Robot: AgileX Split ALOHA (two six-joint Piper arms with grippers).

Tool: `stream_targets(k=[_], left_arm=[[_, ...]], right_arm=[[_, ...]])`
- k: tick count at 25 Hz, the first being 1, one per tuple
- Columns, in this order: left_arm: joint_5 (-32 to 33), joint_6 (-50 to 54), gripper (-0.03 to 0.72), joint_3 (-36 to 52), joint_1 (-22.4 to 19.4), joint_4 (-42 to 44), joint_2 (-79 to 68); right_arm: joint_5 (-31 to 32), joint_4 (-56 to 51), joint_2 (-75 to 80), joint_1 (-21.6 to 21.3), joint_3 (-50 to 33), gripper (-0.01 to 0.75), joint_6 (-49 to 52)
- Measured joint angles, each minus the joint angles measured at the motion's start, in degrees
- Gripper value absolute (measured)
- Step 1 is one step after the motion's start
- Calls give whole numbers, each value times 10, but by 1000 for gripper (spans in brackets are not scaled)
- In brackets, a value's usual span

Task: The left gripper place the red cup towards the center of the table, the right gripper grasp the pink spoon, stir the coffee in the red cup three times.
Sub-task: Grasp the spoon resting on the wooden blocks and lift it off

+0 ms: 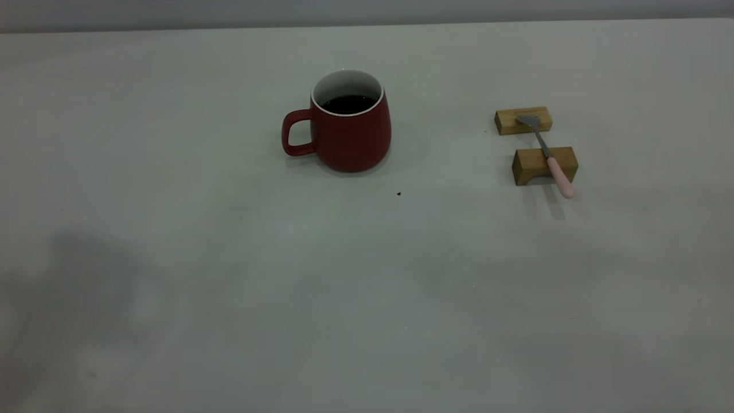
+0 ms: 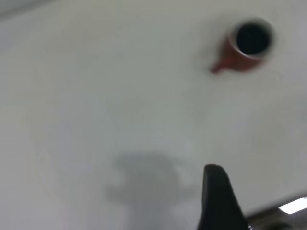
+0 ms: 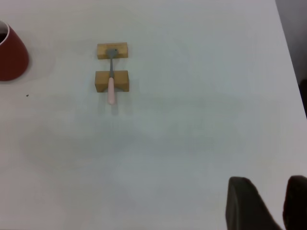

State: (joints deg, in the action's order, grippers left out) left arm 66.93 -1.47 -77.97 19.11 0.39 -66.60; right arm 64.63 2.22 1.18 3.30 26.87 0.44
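Note:
The red cup (image 1: 348, 127) stands upright near the middle of the table (image 1: 229, 287), handle to the left, with dark coffee (image 1: 348, 104) inside. The pink spoon (image 1: 549, 155) lies across two tan wooden blocks, grey bowl on the far block, pink handle jutting over the near one. Neither gripper shows in the exterior view. In the left wrist view the cup (image 2: 245, 47) is far from my left gripper (image 2: 218, 201), which hangs over bare table. My right gripper (image 3: 268, 196) is open and empty, well away from the spoon (image 3: 111, 80).
The far wooden block (image 1: 523, 120) and the near wooden block (image 1: 543, 165) stand right of the cup. A tiny dark speck (image 1: 398, 194) lies in front of the cup. The table's edge (image 3: 290, 62) runs along one side of the right wrist view.

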Motion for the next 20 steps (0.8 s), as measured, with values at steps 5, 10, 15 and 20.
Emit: stream_targets(k=[5, 10, 15, 20], left_arm=[[0, -8, 502, 172, 0, -38, 126], [-9, -10, 502, 339, 0, -40, 255], [-25, -12, 502, 449, 0, -39, 357], [-27, -41, 502, 499, 0, -39, 440]], right_arm=[[0, 0, 0, 0, 0, 237, 1], [0, 0, 0, 0, 0, 237, 1], [0, 0, 0, 0, 0, 237, 1], [0, 0, 0, 0, 0, 237, 0]])
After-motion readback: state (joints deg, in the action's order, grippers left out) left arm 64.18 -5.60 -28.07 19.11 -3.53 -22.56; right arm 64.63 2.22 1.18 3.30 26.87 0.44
